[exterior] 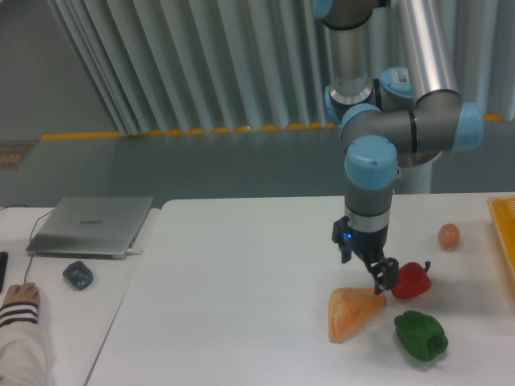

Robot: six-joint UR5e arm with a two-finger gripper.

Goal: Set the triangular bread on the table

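The triangular bread (352, 313), a flat golden-orange wedge, lies on the white table (241, 305) at the front right. My gripper (384, 281) points down and seems to stand right at the wedge's upper right corner, but I cannot tell whether it is touching it or how high above it is. The dark fingers (389, 271) overlap from this side, but they are open, not closed on the corner.
A red pepper (412, 279) lies just right of the gripper and a green pepper (420, 334) right of the bread. A small orange-pink ball (449, 236) sits further back. A yellow tray edge (505, 233) is at far right. A laptop (92, 225) and a person's hand (20, 299) are on the left desk.
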